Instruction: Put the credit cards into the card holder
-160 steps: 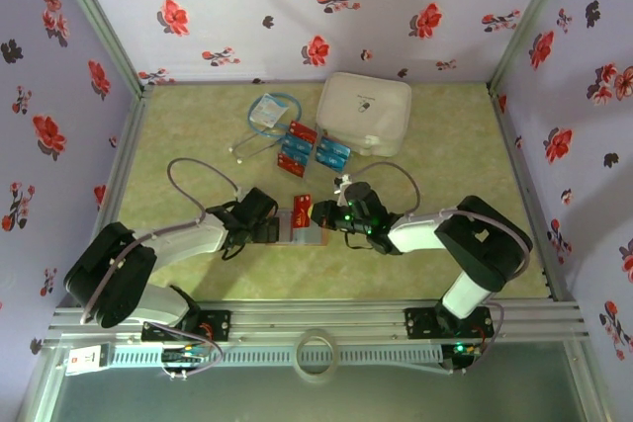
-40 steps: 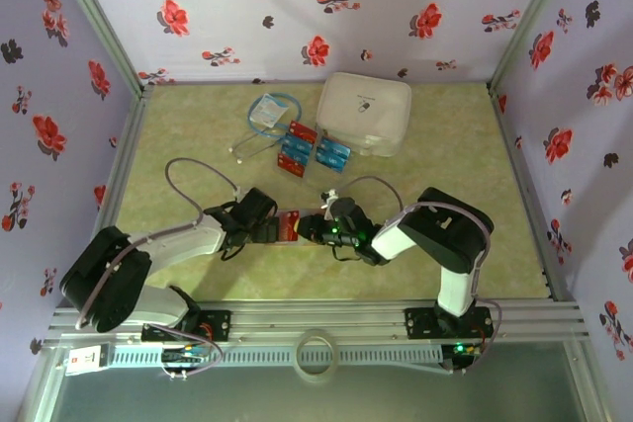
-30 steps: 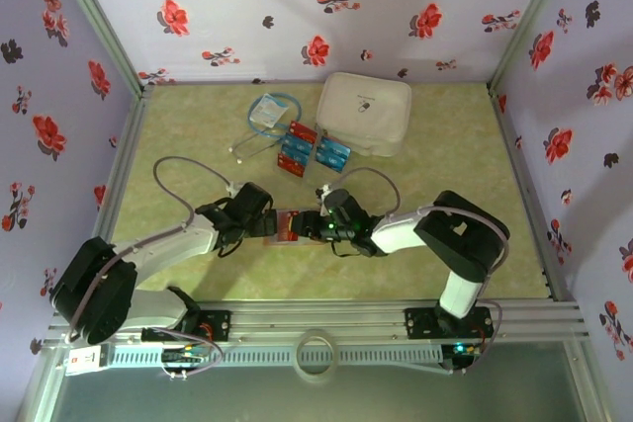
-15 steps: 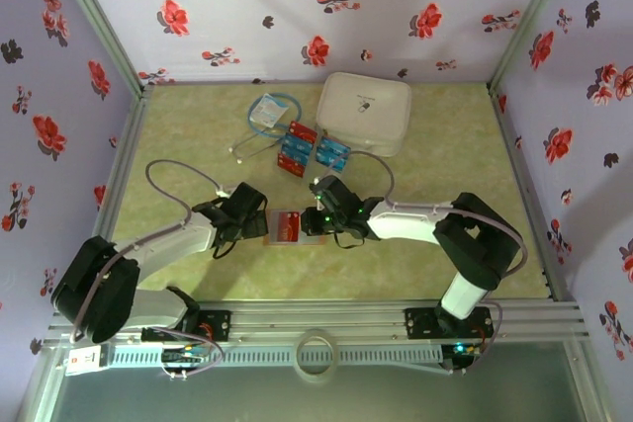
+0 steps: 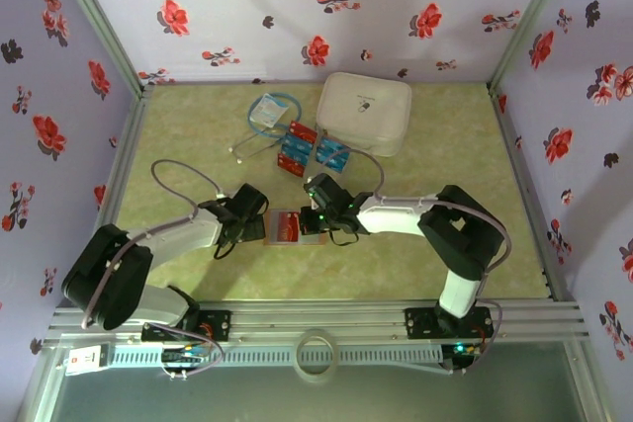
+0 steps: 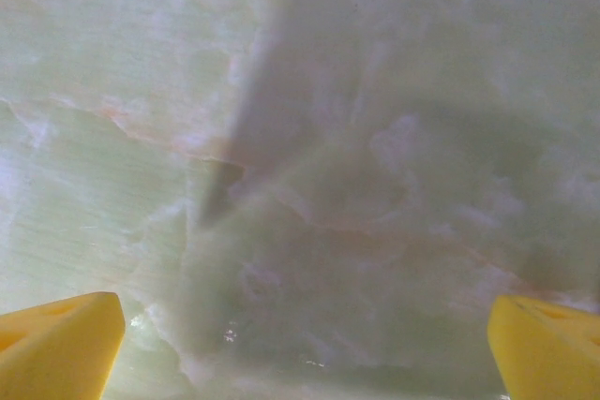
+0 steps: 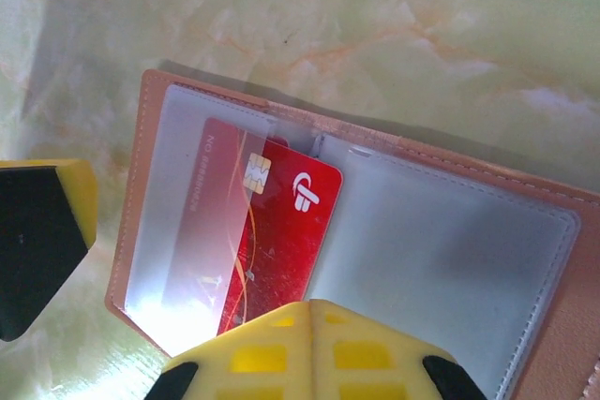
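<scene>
One red card [image 7: 281, 231] now lies half under the clear left sleeve [image 7: 178, 194] of the open card holder [image 7: 441, 259] between your hands; seconds ago your right hand [image 7: 309, 334] carried it. That hand has just brought its fingers together at the card's edge, probably to push it home. Your left hand [image 6: 302, 348] stays spread wide. Other cards [image 5: 315, 150] wait farther back.

Card holder [image 7: 441, 259]: tan-brown border, inner sleeves clear to grey-white (glare at lower left of the frame).
Credit card [image 7: 286, 231] in the sleeve: red, white logo, gold chip.
Table [image 7: 375, 25]: pale green marbling, orange veins.
Loose cards: red [image 5: 298, 146], blue [image 5: 332, 153].
Zip case [image 5: 363, 113]: white.
Walls [image 5: 297, 7]: lavender, red and black flowers.
</scene>
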